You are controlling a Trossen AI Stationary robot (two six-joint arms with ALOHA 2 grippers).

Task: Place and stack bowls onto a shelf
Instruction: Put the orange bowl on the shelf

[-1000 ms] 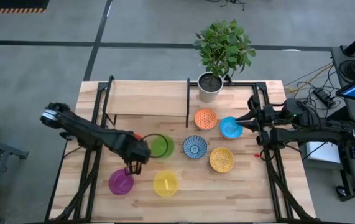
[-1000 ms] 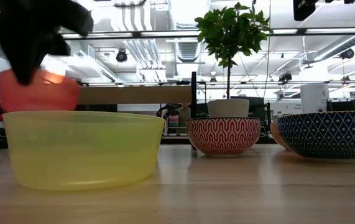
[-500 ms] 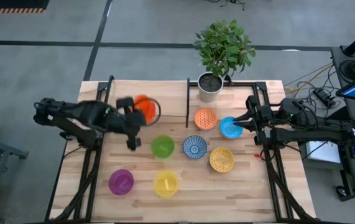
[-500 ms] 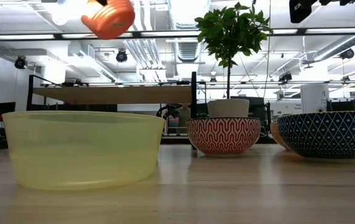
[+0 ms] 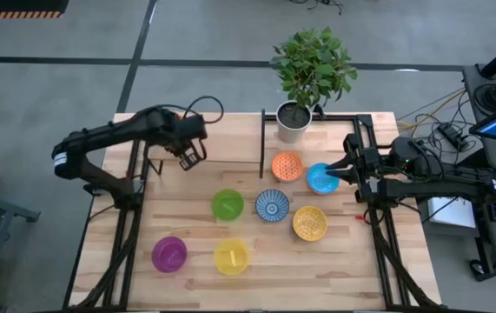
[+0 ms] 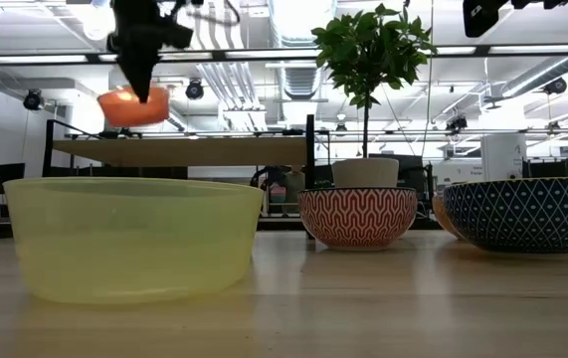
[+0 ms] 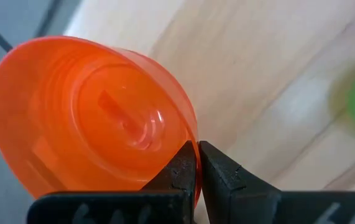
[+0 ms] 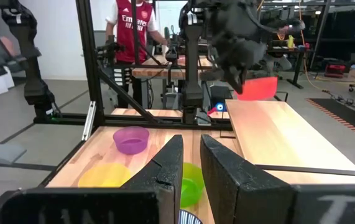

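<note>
My left gripper point(image 5: 188, 153) hangs over the shelf point(image 5: 221, 135), a light-wood plank on black posts, and is shut on the red-orange bowl point(image 6: 134, 105). In the high view the gripper hides that bowl. My right gripper point(image 5: 333, 170) waits raised near the light blue bowl point(image 5: 321, 179), fingers narrowly open, touching nothing. On their bases on the table sit the green point(image 5: 227, 204), blue-patterned point(image 5: 272, 205), speckled yellow point(image 5: 309, 223), patterned orange point(image 5: 287, 165), purple point(image 5: 169, 254) and yellow point(image 5: 231, 256) bowls. My left gripper point(image 7: 197, 158) pinches the red-orange bowl's rim point(image 7: 193, 144), one finger inside the wall and one outside. The fingers come from above, pointing down. The bowl hangs below them, lifted clear just above the shelf plank point(image 6: 214, 151), nearly level.
A white plant pot point(image 5: 293, 120) with a leafy plant stands at the far edge, right of the shelf. Black posts point(image 5: 261, 139) frame the plank. In the right wrist view a person in a red shirt point(image 8: 130, 28) stands beyond the table.
My left gripper lifted the red-orange bowl off the table beside the green bowl and carried it up and toward the far edge over the shelf. There the bowl was tilted; the gripper has since come down, so it hangs nearly level close above the plank. It stayed shut throughout.
</note>
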